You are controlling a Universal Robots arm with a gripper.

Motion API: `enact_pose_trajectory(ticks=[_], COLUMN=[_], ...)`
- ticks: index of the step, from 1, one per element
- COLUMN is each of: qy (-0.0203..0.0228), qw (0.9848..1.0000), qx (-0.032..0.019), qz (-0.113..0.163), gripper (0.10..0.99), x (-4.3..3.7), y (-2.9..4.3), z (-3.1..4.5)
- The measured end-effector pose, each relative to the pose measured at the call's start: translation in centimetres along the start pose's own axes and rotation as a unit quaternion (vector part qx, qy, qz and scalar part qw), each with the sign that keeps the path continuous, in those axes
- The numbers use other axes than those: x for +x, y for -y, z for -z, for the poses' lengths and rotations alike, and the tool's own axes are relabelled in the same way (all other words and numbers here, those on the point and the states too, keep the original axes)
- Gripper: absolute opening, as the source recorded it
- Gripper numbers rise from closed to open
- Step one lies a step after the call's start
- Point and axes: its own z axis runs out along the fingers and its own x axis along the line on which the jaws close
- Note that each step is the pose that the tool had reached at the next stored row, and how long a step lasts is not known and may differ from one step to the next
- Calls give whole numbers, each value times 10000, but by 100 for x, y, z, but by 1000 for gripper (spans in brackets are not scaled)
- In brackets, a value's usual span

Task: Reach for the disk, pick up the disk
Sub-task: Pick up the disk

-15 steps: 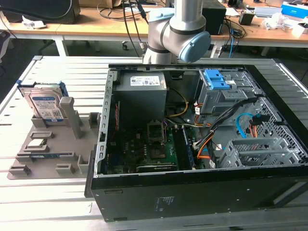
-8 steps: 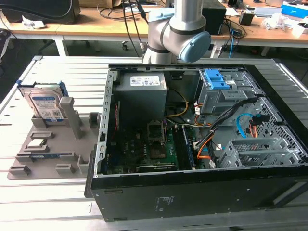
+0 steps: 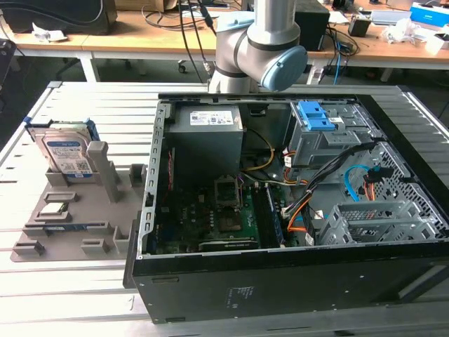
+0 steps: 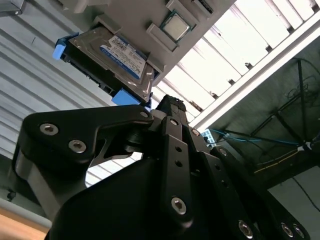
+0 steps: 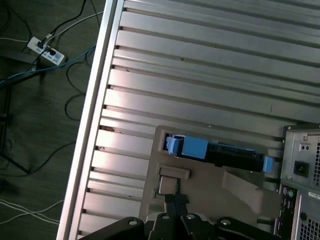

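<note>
**End effector above the holder, hard drive not yet gripped**

The end effector point(image 5: 175, 200) hangs empty with its fingers drawn narrow over the grey holder tray point(image 5: 200, 172), clear of the hard drive point(image 3: 66, 151). The drive sits on edge in a slot of that tray on the slatted counter point(image 5: 200, 75), at the exterior view's left of the open computer case point(image 3: 280, 295). I see three risks. Fingers this narrow would likely strike the drive's top edge rather than straddle it. The tray's upright post point(image 3: 98, 168) stands just beside the drive and could catch a finger. A grip taken towards one blue-capped end might cock the drive and jam it in its slot, or jolt the small processor chip point(image 4: 175, 26) nearby.
</note>
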Motion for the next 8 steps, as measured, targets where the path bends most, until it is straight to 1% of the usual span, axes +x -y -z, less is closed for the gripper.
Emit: enact_pose_trajectory(ticks=[3, 8], qy=[-11, -27], qw=[9997, 9982], qx=[-5, -14], qz=[242, 597], gripper=[106, 106], x=[0, 0], y=[0, 0], z=[0, 0])
